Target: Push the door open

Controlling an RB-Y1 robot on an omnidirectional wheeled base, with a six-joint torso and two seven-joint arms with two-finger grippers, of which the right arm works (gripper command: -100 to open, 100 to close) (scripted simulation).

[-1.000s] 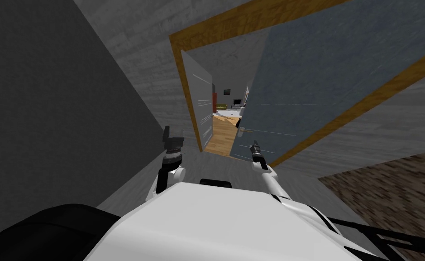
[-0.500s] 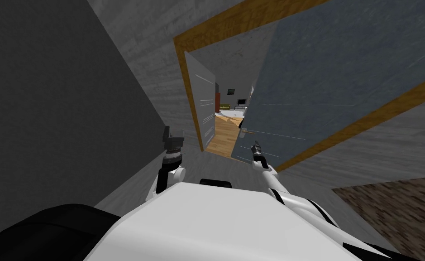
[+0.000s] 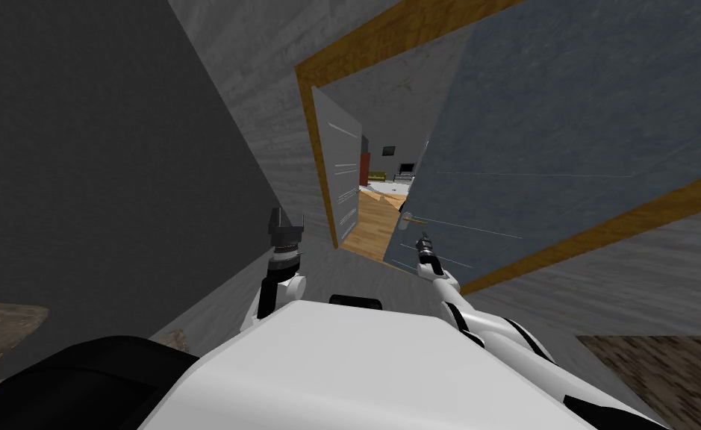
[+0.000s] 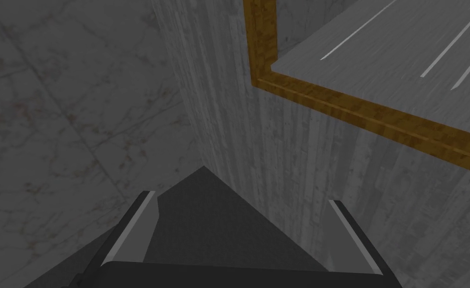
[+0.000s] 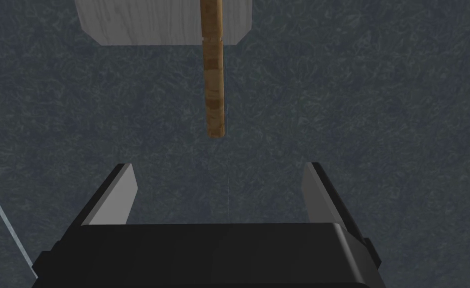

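the blue-grey door (image 3: 535,134) stands ajar in its brown wooden frame (image 3: 317,149). its leaf is on the right of the opening, through which a light wood floor (image 3: 367,224) shows. a wood-coloured lever handle (image 5: 213,85) juts from a pale plate (image 5: 128,25) on the door. the right tool (image 5: 218,172) faces the door just short of the lever's tip, fingers spread and grasping nothing. the left tool (image 4: 241,197) is raised near the grey wall (image 3: 266,134) beside the frame, also released.

Head and right-wrist views both face the door (image 3: 535,127).
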